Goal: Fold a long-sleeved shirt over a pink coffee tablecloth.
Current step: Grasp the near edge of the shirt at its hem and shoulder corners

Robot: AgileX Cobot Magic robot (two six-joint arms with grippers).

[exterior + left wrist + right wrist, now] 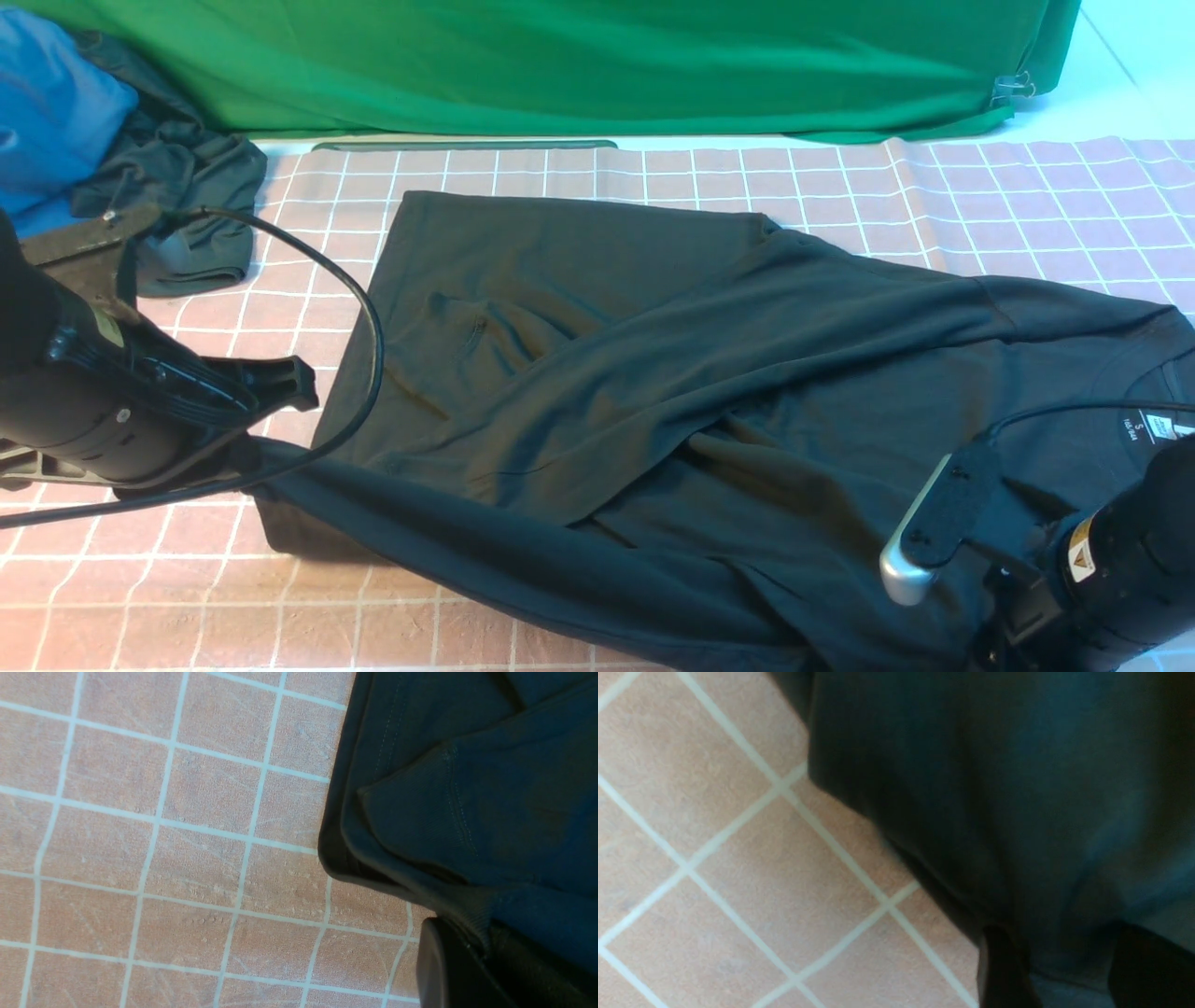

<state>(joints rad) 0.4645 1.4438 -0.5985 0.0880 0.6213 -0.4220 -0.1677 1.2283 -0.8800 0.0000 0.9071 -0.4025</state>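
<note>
long-sleeved shirt (653, 373): matt knitted cloth, softly creased; a ribbed cuff and stitched hem are seen in the left wrist view
pink coffee tablecloth (1027, 205): matt, finely grained, faintly scuffed; sharp fold lines are held; cloth or coated sheet not determined
green backdrop fabric (560, 65): smooth cloth, slight sheen
cable (373, 317): glossy black sheath
left arm housing (140, 383): black plastic, ribbed, dull sheen
rounded plate (901, 569): silver metal look, satin finish

neck label (1154, 431) of long-sleeved shirt (653, 373): 's'; smaller print unreadable.
</note>
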